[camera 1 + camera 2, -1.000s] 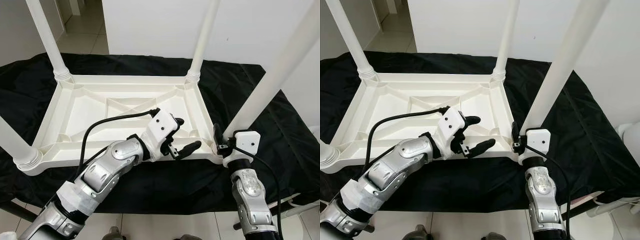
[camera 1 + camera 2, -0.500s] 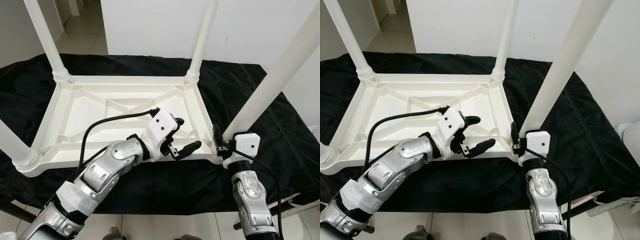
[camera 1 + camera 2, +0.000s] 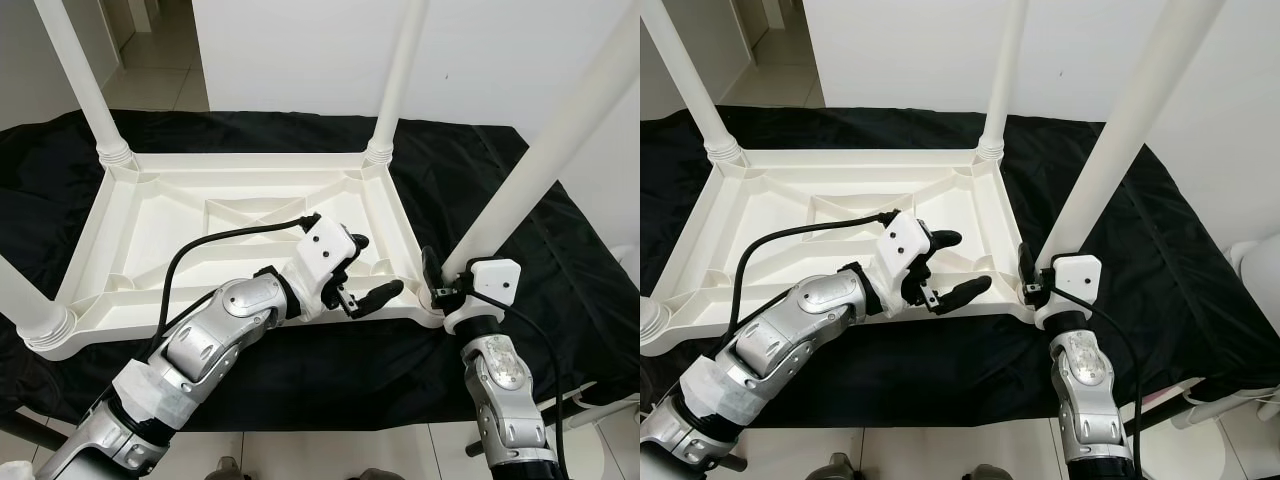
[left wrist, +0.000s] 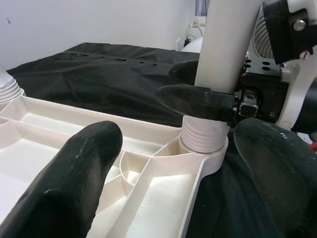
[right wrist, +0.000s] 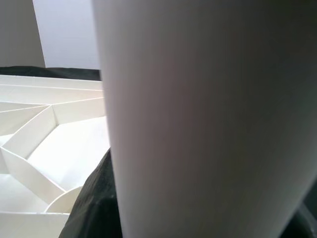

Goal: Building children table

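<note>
White tabletop lies upside down on black cloth, four legs standing up from the corners. Right gripper pinches the near-right leg just above its threaded base, at the socket; fingers wrap the tube, one finger seen across it from the left wrist view. Left gripper hovers spread over the near-right inside of the tabletop, fingers apart, holding nothing, aimed at that same corner. Step looks like seating or screwing this last leg in. To do it well: keep the leg upright and in line with the socket, turn without tilting so threads don't cross, and bring the left gripper down on the rim to stop the tabletop spinning or sliding on the cloth.
</note>
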Available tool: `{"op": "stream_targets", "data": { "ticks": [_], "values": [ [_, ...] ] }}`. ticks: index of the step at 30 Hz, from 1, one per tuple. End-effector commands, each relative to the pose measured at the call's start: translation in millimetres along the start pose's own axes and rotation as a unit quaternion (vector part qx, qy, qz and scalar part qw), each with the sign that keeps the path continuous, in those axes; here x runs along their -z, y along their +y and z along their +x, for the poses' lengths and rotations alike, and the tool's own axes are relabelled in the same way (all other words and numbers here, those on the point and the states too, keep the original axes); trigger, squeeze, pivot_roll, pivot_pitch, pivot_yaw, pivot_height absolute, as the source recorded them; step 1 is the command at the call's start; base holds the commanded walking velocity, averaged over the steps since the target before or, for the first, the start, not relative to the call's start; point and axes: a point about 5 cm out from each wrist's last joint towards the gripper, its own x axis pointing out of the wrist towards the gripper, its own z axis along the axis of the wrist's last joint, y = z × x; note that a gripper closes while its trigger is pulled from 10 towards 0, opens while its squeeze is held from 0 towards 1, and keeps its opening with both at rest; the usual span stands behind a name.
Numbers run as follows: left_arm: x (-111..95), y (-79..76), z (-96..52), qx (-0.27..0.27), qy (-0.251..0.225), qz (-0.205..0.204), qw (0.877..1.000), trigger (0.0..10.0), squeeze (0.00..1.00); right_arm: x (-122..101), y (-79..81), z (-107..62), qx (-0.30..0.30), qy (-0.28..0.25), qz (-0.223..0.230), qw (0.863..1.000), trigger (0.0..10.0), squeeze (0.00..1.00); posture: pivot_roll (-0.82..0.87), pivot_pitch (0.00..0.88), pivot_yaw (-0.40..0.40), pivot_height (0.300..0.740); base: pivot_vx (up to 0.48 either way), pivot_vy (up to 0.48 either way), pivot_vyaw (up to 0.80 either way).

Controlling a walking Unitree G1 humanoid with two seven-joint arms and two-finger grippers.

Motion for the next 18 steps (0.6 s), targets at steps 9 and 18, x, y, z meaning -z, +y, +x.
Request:
{"op": "stream_targets", "data": {
  "ticks": [9, 18],
  "values": [
    [-5.3, -11.1, 0.4, 0.100, -0.002, 0.008, 0.995, 10.0, 0.00, 17.9, -4.8, 0.4, 0.026, 0.077, 0.082, 0.993, 10.0, 0.00, 0.02, 0.016, -0.017, 0.740, 0.000, 0.000, 0.00],
    [-6.6, -10.7, 0.2, 0.101, -0.002, 0.007, 0.995, 10.0, 0.00, 15.7, -5.3, 4.1, 0.017, 0.098, 0.085, 0.991, 10.0, 0.00, 0.02, 0.025, -0.015, 0.740, 0.000, 0.000, 0.00]
  ]
}}
